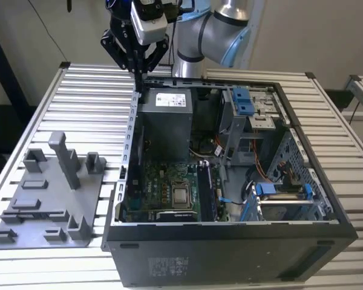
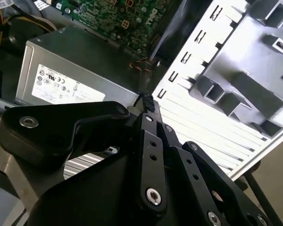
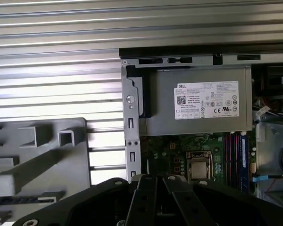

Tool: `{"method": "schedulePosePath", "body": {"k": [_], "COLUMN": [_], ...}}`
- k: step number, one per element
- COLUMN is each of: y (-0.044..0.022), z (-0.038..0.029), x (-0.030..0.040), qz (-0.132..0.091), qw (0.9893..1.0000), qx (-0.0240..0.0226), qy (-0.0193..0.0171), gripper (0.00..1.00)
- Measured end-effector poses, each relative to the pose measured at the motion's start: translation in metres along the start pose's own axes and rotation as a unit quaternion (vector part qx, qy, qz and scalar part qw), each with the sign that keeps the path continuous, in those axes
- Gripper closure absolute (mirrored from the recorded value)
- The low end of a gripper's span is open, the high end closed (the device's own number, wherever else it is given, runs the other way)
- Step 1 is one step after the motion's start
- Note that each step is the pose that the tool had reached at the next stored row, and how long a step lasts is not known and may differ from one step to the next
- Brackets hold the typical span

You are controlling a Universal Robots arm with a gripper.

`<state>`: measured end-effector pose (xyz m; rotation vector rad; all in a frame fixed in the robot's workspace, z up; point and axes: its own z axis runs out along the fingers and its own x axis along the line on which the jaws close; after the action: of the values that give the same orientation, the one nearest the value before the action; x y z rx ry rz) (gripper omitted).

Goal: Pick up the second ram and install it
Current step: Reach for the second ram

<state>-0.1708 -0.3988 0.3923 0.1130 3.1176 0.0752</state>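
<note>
The hand (image 1: 139, 78), pressed together and empty, hangs by the worktop's (image 1: 91, 103) far edge; the ram (image 3: 244, 157) sits slotted nearer, lengthwise toward it.

Light: bright and even across the slatted table (image 3: 56, 70) beside the claw (image 1: 139, 71).
Glare: the slats just past the claw's tips wash out white in the second wrist view.
Shadow: the computer case (image 1: 218, 254) is dim inside, below the claw.
</note>
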Motion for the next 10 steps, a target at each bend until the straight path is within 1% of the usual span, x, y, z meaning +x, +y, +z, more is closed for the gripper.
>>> {"method": "schedulePosePath", "body": {"k": [10], "y": [-0.0015], "z": [-0.0002], "x": [0.0210], "qz": [0.001], "qw": [1.0000], "qx": [0.0000], "qy": [0.0000], "gripper": [0.89]}}
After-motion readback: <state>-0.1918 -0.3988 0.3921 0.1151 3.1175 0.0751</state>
